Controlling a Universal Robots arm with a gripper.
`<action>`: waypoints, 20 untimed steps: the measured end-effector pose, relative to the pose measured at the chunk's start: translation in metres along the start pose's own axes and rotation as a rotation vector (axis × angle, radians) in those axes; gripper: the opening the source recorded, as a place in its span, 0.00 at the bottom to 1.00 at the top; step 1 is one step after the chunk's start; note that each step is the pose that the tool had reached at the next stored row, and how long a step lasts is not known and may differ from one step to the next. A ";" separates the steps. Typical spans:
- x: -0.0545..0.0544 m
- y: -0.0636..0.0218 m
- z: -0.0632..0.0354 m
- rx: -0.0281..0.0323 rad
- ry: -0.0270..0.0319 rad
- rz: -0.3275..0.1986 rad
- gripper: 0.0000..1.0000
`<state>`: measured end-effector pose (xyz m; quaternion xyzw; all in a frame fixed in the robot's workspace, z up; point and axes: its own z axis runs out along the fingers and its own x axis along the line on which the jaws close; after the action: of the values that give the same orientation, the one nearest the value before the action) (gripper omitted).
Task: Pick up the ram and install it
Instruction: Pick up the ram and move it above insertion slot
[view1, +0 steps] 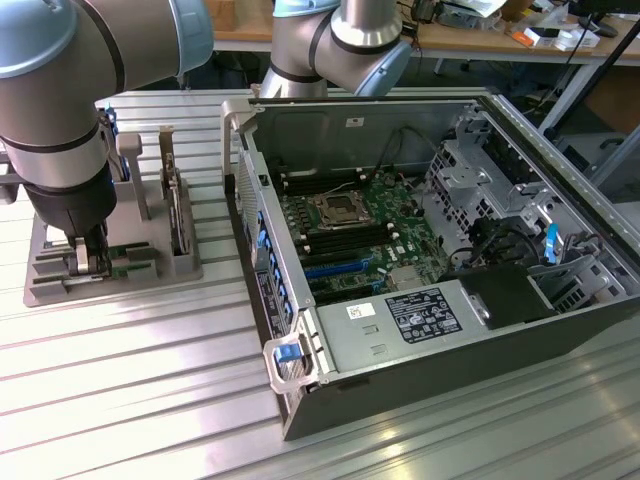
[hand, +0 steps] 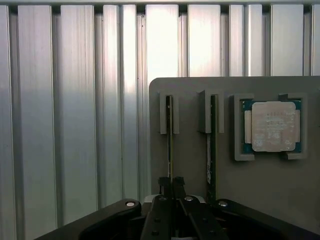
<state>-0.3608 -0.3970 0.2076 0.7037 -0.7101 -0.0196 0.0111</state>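
A: Outside view first. What's there?

B: Big grey robot arm on the exterior view's left, gripper (view1: 90, 265) down low in a grey holder (view1: 50, 287) on the ribbed metal table (view1: 130, 380).

A: And the ram?

B: Standing on its thin edge in that holder. A bit of green ram (view1: 120, 268) peeking out just beside the fingers, well apart from the open computer case (view1: 565, 175) on the exterior view's right.

A: Inside the case?

B: Green motherboard (view1: 372, 238) lying flat, with long dark slots on both sides of a square socket. Silver box with a label near the front.

A: Now the wrist view.

B: Looking down on the same holder (hand: 260, 197) and the shiny table (hand: 75, 125). Two thin sticks on edge in two slots, side by side. Square processor chip (hand: 272, 126) in its own pocket next to them.

A: The gripper there?

B: Black fingertips (hand: 164, 186) pinched almost together, one on each side of the ram (hand: 170, 145), squeezing its thin edge. Nothing else in the grip. Second ram stick (hand: 211, 150) just beside, not touched.

A: Lifted up?

B: No, sitting down in its slot, far end tucked between two small grey posts.
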 end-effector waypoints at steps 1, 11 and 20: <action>0.000 0.0000 0.0000 0.0000 0.0000 0.000 0.12; 0.000 0.0007 -0.0144 0.0000 -0.0014 0.000 0.12; 0.000 0.0013 -0.0298 0.0000 -0.0052 0.000 0.12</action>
<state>-0.3608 -0.3970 0.2375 0.7038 -0.7101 -0.0214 0.0092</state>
